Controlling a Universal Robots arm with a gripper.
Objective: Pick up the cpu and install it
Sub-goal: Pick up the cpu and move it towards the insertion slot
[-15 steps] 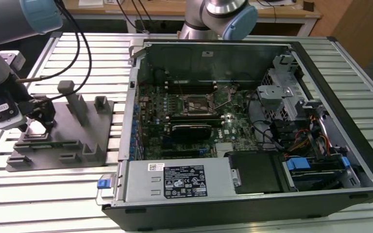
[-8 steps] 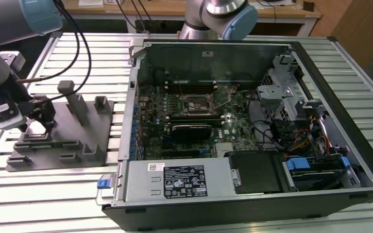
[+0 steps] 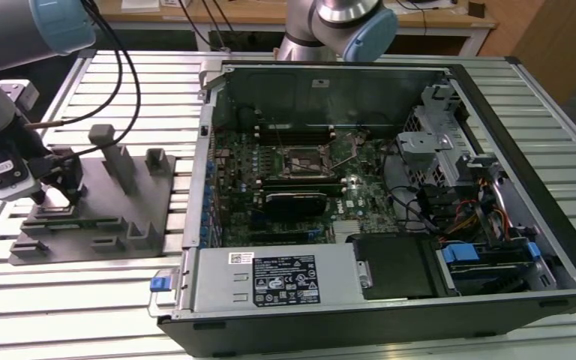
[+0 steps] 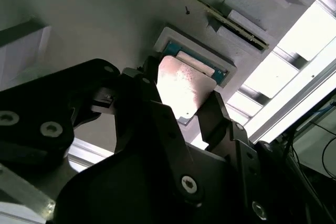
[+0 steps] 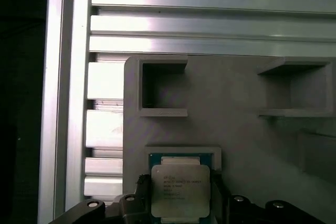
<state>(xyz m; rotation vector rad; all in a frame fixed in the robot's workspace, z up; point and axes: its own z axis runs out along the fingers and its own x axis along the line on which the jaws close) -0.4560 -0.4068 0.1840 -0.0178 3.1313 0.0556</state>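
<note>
The cpu (image 5: 181, 192), a small square chip with a silvery top and a green rim, lies in a shallow square recess of the grey plastic tray (image 5: 236, 124). My gripper (image 5: 178, 182) stands over it, one dark finger pressed against each of two opposite sides. In the second wrist view the cpu (image 4: 184, 85) sits between the two black fingers (image 4: 152, 85), level with the recess. In the exterior view my gripper (image 3: 56, 196) is low over the tray (image 3: 98, 225) at that view's left. The dark square socket (image 3: 303, 159) with its thin lever sits in the open computer case (image 3: 388, 187).
Upright posts (image 3: 118, 161) rise from the tray close beside the gripper. The tray and case rest on a slatted aluminium table (image 3: 88, 300). Cables (image 3: 118, 67) hang from the arm above the tray. A second arm's base (image 3: 338, 30) stands behind the case.
</note>
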